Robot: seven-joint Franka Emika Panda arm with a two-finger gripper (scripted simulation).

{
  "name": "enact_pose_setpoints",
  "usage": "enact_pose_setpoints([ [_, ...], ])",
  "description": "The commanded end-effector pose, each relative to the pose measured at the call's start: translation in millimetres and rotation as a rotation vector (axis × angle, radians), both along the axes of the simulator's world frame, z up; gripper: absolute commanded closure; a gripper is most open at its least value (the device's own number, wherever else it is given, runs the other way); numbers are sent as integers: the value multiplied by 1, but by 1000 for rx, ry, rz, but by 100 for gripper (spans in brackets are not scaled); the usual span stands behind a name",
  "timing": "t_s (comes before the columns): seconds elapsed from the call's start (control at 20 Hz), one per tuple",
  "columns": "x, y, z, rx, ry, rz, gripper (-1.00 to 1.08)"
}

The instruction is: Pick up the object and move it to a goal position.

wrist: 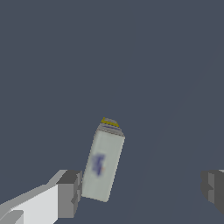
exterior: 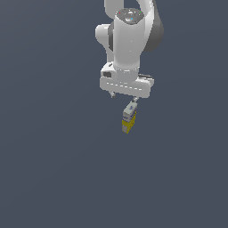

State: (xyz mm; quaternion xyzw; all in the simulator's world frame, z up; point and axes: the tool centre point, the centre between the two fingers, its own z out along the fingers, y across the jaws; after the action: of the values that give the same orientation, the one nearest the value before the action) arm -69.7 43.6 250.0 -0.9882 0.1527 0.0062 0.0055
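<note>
The object (exterior: pixel 129 118) is a small carton with a yellow lower body and a white-grey top, just below the white hand in the exterior view. In the wrist view the object (wrist: pixel 102 164) shows its pale top face with a bluish mark and a strip of yellow at its far end. My gripper (exterior: pixel 124 97) is above it but off to one side. The gripper (wrist: pixel 142 190) is open, its grey fingers (wrist: pixel 68 194) far apart. The carton lies close against one finger, with a wide gap to the other. Neither finger presses on it.
A plain dark grey-blue surface (exterior: pixel 53 169) fills both views. The arm's white body (exterior: pixel 127 40) rises above the hand at the exterior view's top. No other objects or marker show.
</note>
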Motion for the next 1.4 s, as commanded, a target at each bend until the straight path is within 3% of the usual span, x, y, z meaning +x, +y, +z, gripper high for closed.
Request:
enact_pose_setpoints([
  [0.0,-1,8,-9,-4,-1,-47,-92],
  [0.65,-8,38,-42,-13,-8,-219,-92],
  [1.35,-10,43,-55,-14,-8,-245,-92],
])
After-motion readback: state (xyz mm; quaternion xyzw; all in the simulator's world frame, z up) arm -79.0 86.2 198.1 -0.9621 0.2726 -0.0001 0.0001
